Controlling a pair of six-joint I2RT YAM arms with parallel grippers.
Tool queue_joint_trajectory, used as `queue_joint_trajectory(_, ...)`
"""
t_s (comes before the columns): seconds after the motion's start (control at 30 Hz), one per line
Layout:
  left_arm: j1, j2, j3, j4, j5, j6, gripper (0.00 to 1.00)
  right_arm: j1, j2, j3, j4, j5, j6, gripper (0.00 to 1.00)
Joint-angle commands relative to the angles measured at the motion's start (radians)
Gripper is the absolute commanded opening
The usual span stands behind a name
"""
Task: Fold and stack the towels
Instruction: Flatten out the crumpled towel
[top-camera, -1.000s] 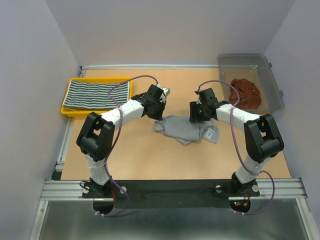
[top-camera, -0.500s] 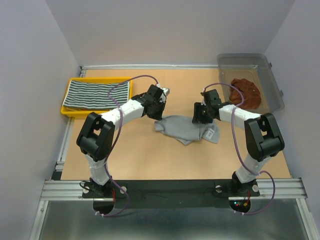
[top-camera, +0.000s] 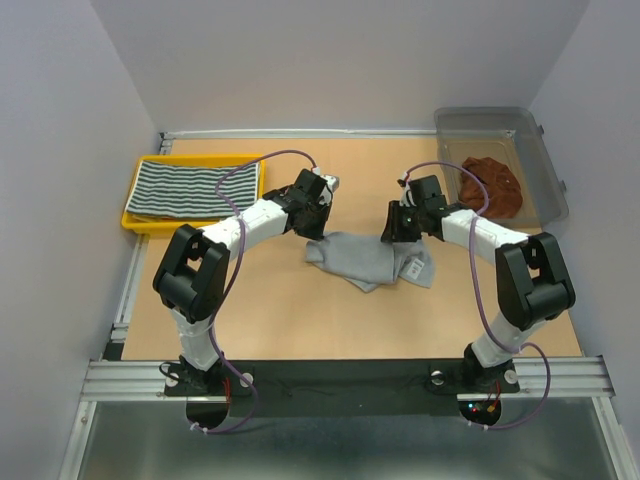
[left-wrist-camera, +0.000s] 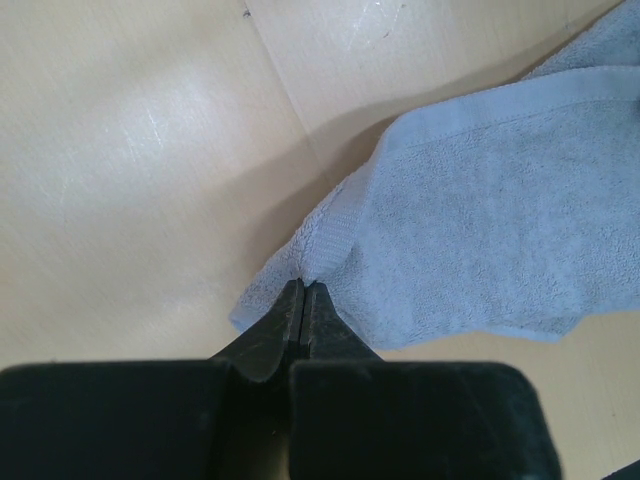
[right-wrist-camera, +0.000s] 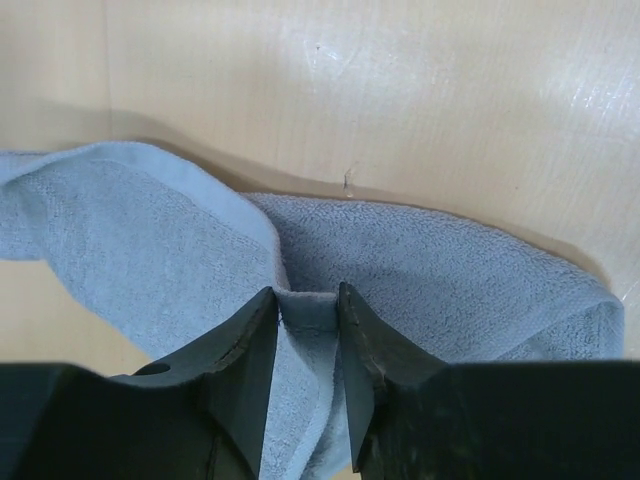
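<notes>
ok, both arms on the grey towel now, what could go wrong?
1. Left gripper pinches only the very hem of the grey towel; it could slip out on a lift.
2. Right gripper straddles a bunched fold, not a flat corner, so it may grab two layers and skew the fold.
</notes>
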Motion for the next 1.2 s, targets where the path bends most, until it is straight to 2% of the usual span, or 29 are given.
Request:
queue_joint_trajectory(0.0,0.003,-0.039,0.010,-0.006,-0.007,0.016,0.00,-0.003,-0.035,0.024,0.052,-0.034,-0.012,0.36)
queue_joint_trajectory(0.07,0.002,-0.037,0.010,-0.007,-0.007,0.016,0.00,-0.003,-0.030,0.015,0.061,-0.037,-0.012,0.29)
queue_joint_trajectory(0.2,0.002,-0.036,0.010,-0.009,-0.010,0.017,0.00,-0.003,-0.009,-0.005,0.075,-0.037,-0.014,0.24)
queue_joint_trajectory(0.33,0.003,-0.047,0.013,-0.010,-0.029,0.022,0.00,-0.003,-0.019,-0.010,0.078,-0.020,-0.025,0.01)
queue_joint_trajectory(0.57,0.005,-0.188,0.128,-0.046,-0.198,0.054,0.00,-0.003,-0.174,0.131,0.046,0.067,-0.077,0.01)
queue_joint_trajectory(0.7,0.006,-0.280,0.304,-0.069,-0.321,0.100,0.00,-0.004,-0.229,0.292,0.000,0.174,-0.138,0.01)
queue_joint_trajectory(0.87,0.003,-0.335,0.482,-0.041,-0.333,0.193,0.00,-0.004,-0.277,0.502,0.003,0.285,-0.216,0.00)
queue_joint_trajectory(1.0,-0.010,-0.393,0.663,0.000,-0.287,0.255,0.00,-0.004,-0.312,0.643,0.003,0.339,-0.301,0.01)
queue_joint_trajectory(1.17,-0.093,-0.459,0.750,0.014,-0.261,0.345,0.00,-0.004,-0.378,0.756,0.003,0.261,-0.414,0.01)
